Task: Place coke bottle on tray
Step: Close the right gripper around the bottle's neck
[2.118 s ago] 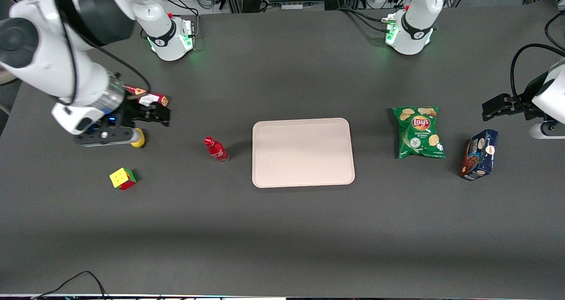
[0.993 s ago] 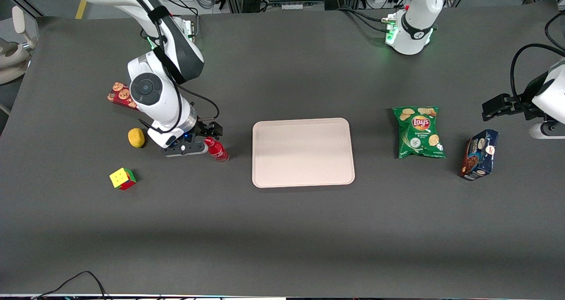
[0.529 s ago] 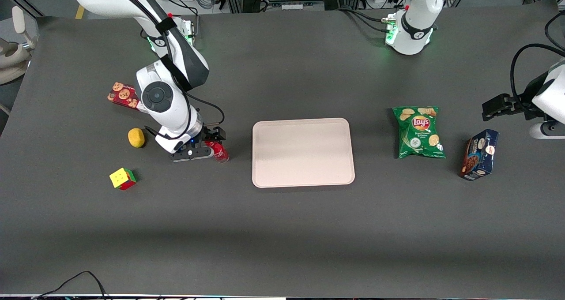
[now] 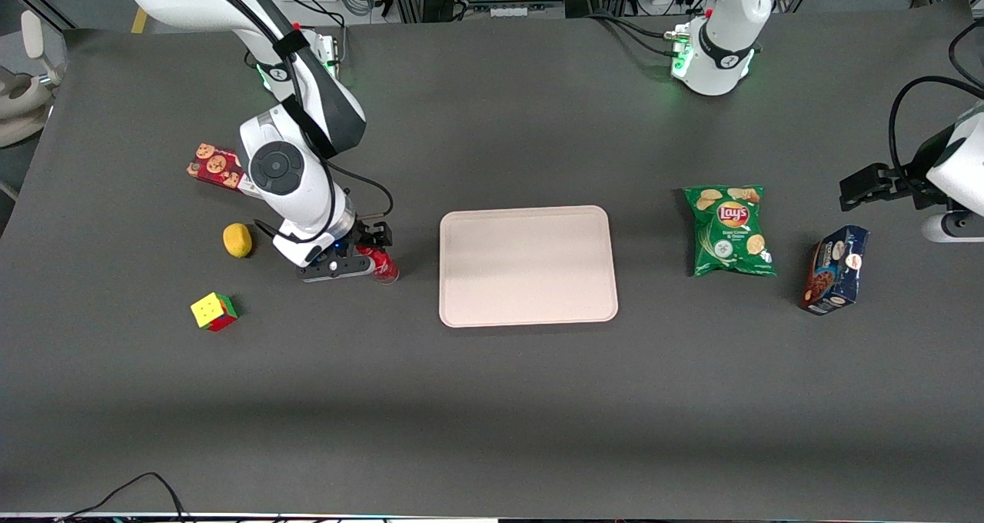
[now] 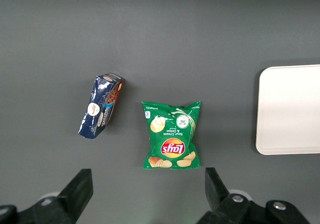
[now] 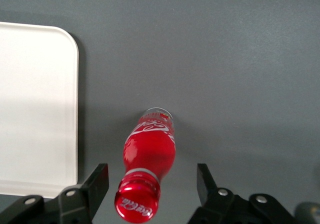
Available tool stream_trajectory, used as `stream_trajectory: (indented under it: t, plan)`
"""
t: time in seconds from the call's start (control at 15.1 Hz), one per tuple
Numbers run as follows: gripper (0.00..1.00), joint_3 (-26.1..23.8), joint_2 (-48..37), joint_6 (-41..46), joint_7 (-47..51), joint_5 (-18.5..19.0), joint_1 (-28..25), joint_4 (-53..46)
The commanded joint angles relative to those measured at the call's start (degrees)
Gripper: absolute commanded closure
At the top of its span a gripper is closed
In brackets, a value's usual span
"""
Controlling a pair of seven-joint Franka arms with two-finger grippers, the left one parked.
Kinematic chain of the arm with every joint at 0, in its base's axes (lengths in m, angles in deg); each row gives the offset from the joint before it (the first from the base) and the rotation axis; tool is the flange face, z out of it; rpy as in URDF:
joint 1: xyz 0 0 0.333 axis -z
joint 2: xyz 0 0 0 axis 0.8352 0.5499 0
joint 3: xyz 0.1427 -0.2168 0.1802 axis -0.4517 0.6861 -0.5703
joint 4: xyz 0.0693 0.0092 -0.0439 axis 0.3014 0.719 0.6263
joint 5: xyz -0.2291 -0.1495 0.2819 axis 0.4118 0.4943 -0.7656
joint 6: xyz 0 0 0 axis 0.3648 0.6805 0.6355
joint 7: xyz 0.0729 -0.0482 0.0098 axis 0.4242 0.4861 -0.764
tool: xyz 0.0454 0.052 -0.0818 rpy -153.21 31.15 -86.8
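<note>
Presently the gripper is lowered over the coke bottle, and the right wrist view shows its two fingers spread wide, one on each side of the bottle's cap end with clear gaps, touching nothing. The coke bottle stands on the dark table, its red cap toward the wrist camera and its clear base on the mat. Taking the tray as the landmark: the bottle is just beside the tray, toward the working arm's end of the table, apart from the tray's rim and not on it. The tray's surface carries nothing. A yellow lemon-like object and a multicoloured cube lie farther from the tray toward the working arm's end, the cube nearer the front camera than the lemon-like object. A red cookie box lies at that same end, farther from the front camera than the lemon-like object and partly covered by the arm. Toward the parked arm's end of the table from the tray lie a green chip bag and, farther along, a dark blue cookie box.
</note>
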Motion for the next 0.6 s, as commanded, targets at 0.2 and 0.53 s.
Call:
stream_trajectory:
  t: [0.2, 0.53]
  plan:
    - [0.23, -0.5, 0.8, -0.6, 2.2, 1.2, -0.4, -0.2]
    - [0.53, -0.5, 0.8, -0.6, 2.2, 1.2, -0.6, -0.1]
